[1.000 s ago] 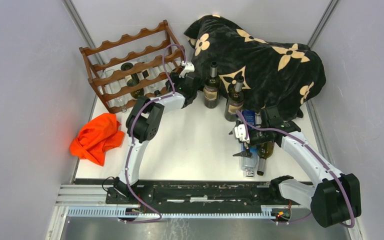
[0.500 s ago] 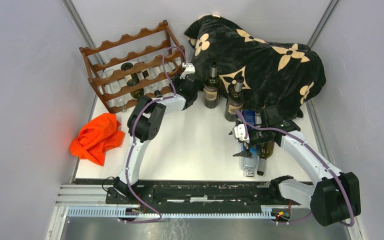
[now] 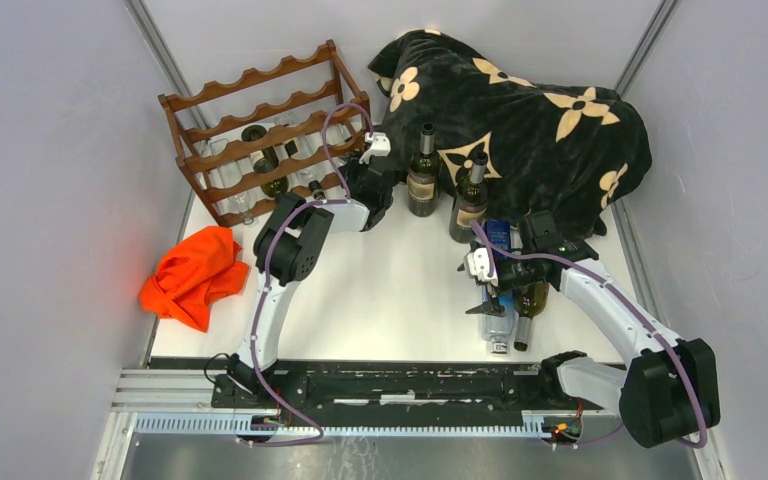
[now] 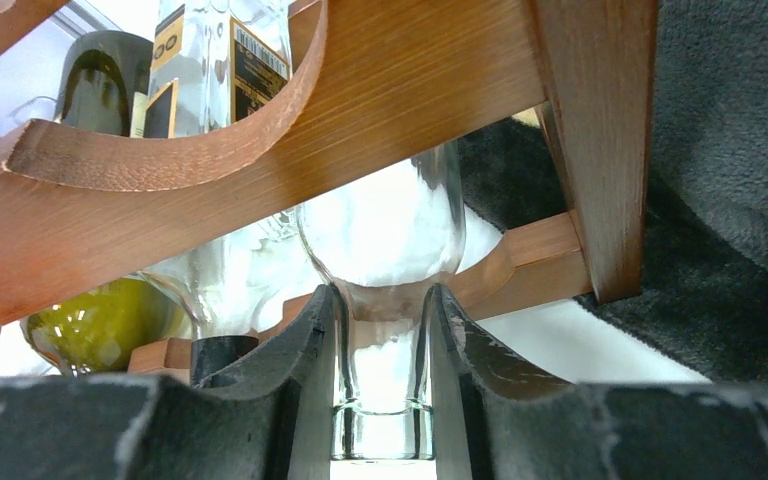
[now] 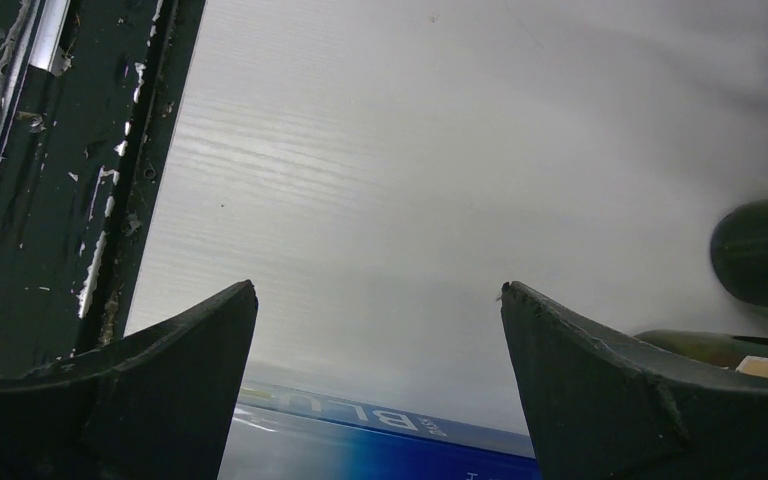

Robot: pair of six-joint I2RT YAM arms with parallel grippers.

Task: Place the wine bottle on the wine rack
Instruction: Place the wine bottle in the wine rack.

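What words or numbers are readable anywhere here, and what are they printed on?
"BLU": blue label of the lying clear bottle.
"00", or possibly "OO": black label on a labelled bottle in the wine rack; its barcode digits are too small to read.
Labels on the standing bottles: too small to read.

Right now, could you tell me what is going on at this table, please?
The left jaws are closed on the neck of a clear bottle lying in the wine rack. The right jaws stand wide open above two lying bottles on the table, holding nothing. Two dark bottles stand upright beside the blanket.
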